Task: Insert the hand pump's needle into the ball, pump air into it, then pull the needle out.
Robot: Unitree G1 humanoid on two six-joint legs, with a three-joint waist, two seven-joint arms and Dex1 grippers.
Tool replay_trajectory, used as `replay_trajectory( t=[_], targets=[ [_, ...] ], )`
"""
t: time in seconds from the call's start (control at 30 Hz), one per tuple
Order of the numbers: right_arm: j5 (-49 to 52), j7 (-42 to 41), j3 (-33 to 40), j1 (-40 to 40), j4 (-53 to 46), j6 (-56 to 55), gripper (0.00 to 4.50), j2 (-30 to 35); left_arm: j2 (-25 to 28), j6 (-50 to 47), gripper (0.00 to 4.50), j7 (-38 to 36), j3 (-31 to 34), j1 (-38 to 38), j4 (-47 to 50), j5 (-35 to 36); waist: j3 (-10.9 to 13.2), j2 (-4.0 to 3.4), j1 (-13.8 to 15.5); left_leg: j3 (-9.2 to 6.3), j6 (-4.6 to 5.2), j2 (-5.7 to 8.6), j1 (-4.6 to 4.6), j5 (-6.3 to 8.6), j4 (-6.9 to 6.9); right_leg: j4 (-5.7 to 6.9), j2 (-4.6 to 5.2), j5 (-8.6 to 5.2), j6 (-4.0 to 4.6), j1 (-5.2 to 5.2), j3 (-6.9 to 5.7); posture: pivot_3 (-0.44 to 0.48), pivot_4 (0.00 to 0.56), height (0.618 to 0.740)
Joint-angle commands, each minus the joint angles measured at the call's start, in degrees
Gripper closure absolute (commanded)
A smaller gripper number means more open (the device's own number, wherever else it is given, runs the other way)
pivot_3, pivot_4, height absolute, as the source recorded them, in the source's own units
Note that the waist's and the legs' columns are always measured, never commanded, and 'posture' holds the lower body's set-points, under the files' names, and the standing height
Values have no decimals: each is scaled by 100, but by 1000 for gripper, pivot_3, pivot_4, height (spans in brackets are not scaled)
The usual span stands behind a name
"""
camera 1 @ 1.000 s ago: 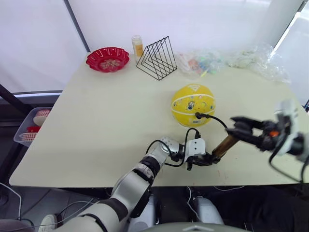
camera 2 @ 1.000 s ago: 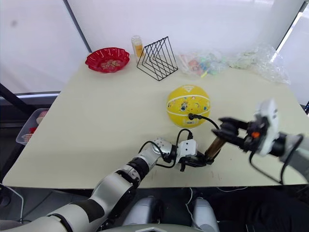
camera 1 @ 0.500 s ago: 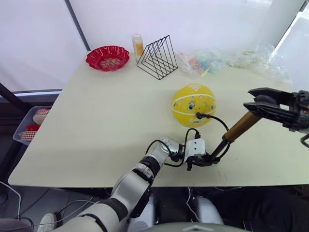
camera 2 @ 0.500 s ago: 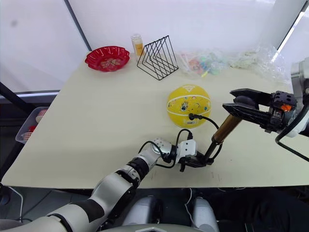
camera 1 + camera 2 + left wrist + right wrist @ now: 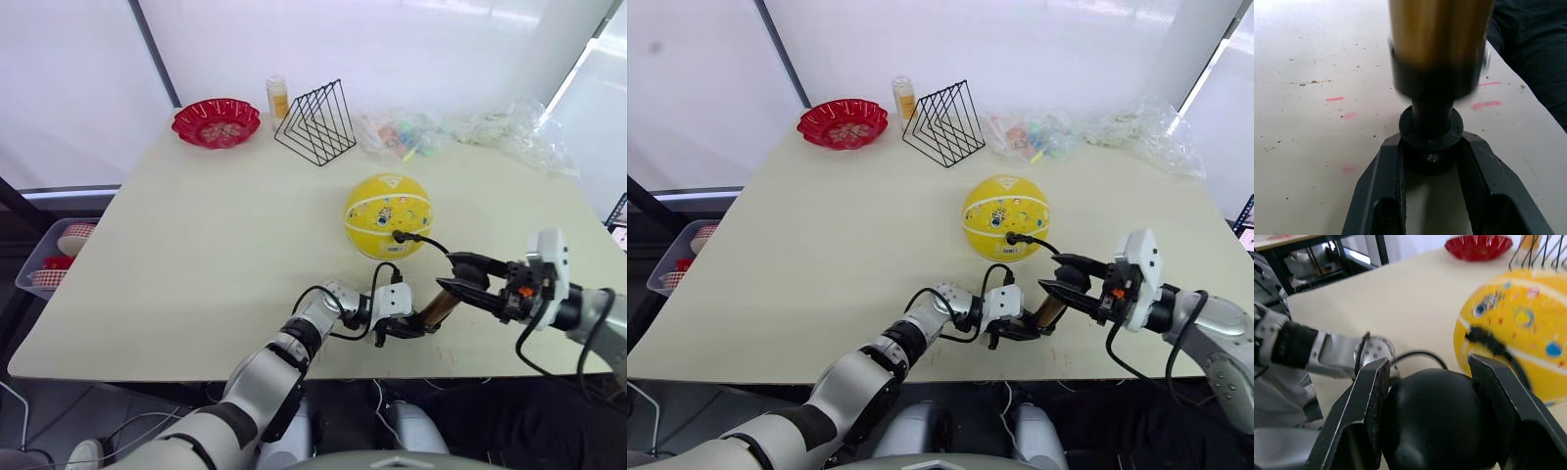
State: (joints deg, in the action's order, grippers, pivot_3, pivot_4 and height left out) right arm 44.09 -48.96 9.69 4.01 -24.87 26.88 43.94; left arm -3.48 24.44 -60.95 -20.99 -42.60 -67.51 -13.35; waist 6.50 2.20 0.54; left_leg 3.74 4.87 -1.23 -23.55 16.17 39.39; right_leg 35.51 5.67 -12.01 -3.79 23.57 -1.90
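Pumping stage: needle (image 5: 397,235) seated in ball (image 5: 388,214); left end effector (image 5: 1431,161) clamps hand pump (image 5: 434,305) base, right end effector (image 5: 1430,426) grips handle; needle extraction remains.

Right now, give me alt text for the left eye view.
A yellow ball sits on a beige table with the pump hose plugged in. The left tool and right tool grip the hand pump at opposite ends.

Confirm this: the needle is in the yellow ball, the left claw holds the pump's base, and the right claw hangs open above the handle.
Not quite. In the right wrist view the right claw is shut on the pump's black handle, not open above it. The rest stands.
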Motion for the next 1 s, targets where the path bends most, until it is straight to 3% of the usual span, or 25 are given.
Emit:
replay_trajectory(
  t=[0.03, 0.23, 0.6, 0.8, 1.0],
  targets=[
    [111, -52, 303, -136, 111, 44, 2451, -27, 215, -211, 3510, -89, -231, 180, -376, -314, 6, -12, 5, 0, 0, 0, -2, 0, 0, 0, 0, 0, 0, 1, -1, 0, 150, 737],
    [1327, 171, 1479, -985, -122, 594, 2451, 425, 209, -205, 3510, -107, -239, 176, -387, -318, 61, -97, 15, 2, -6, 7, -17, -4, 2, 0, 11, 1, 0, 10, 0, 0, 150, 737],
    [3095, 1131, 2581, -2200, -78, 1408, 2451, 1108, 185, -216, 3510, -128, -252, 174, -388, -295, 97, -116, 23, 5, -5, 15, -26, -4, 2, 0, 15, 2, -2, 16, -1, 0, 150, 737],
    [2539, 996, 2071, -1435, -363, 1427, 2451, 725, 173, -227, 3510, -120, -270, 183, -384, -280, 92, -99, 29, 3, -5, 17, -30, -4, 1, -1, 15, 2, -2, 15, -5, 0, 150, 737],
    [1110, 319, 854, -325, -406, 773, 2451, 356, 165, -224, 3511, -103, -273, 172, -396, -292, 34, -35, 2, -8, -4, 9, -9, -4, -1, 0, 4, 1, -1, -2, -14, 0, 150, 737]
  ],
)
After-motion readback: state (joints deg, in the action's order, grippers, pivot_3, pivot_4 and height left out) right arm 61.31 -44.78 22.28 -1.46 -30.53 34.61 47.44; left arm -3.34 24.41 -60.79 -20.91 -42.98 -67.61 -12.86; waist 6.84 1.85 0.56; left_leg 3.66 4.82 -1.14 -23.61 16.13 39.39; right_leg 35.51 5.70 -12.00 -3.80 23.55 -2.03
